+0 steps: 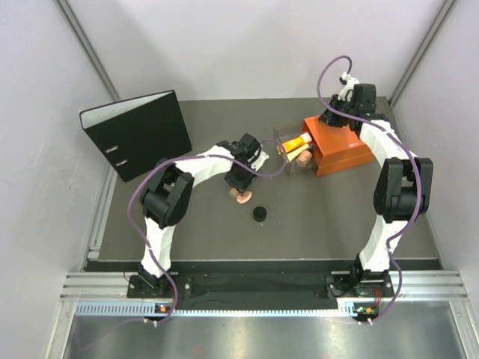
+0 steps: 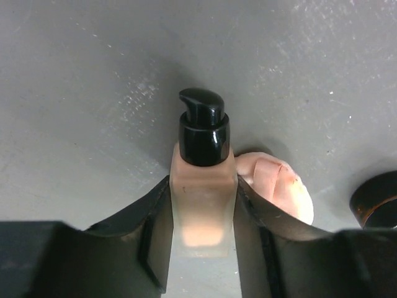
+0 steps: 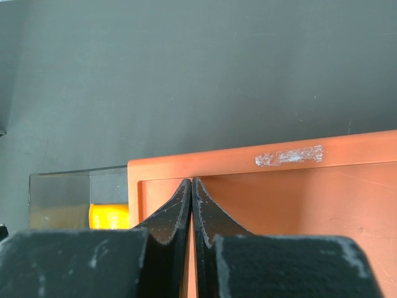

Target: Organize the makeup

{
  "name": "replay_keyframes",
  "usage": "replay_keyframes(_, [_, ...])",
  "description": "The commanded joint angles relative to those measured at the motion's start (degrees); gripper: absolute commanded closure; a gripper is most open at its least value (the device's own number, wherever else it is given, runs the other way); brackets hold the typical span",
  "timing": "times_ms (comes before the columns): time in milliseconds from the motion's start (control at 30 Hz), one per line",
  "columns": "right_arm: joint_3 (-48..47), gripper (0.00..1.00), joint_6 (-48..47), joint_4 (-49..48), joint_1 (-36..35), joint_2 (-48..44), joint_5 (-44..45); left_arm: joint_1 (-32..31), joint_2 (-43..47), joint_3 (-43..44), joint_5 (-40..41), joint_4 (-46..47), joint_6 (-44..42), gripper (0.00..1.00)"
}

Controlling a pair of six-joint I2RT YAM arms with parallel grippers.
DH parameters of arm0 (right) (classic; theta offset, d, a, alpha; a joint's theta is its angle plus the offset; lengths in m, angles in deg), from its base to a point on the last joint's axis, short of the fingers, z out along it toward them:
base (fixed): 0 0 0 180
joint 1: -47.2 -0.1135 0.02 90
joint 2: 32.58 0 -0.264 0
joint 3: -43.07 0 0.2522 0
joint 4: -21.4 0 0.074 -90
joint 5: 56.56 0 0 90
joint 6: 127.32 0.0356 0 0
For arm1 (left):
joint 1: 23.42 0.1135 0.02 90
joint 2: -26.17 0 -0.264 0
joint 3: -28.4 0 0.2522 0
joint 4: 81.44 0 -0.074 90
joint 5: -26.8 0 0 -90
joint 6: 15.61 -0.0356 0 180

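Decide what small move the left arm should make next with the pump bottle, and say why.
Probably close on the bottle again, then lift it straight up: the left gripper is opening around it, and a pink powder puff lies close beside it, so rising first should avoid knocking that on the way to the clear drawer.

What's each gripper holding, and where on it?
Left gripper is opening around the pump bottle's body, below the cap. Right gripper: shut, holding nothing.

Between the fingers of my left end effector (image 2: 203,185) sits a frosted bottle (image 2: 203,214) of peach foundation, its black pump pointing away from my wrist. A pink-tan powder puff lies just beside it on the worktop, with a small black jar (image 2: 377,202) near. An orange-yellow tube (image 1: 294,140) lies in the clear drawer (image 1: 278,139).
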Motion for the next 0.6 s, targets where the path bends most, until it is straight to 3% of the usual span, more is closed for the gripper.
replay_keyframes(0, [4.0,1.0,-1.5,15.0,0.4,5.8,3.2,0.5,-2.1,2.4,1.3,2.5,-0.2,0.51])
replay_keyframes(133, [4.1,1.0,-1.6,15.0,0.4,5.7,3.2,0.8,-0.7,2.9,1.1,3.4,-0.3,0.35])
replay_keyframes(567, [3.9,1.0,-1.5,15.0,0.3,5.9,3.0,2.4,2.0,3.3,-2.4,4.6,-0.2,0.39])
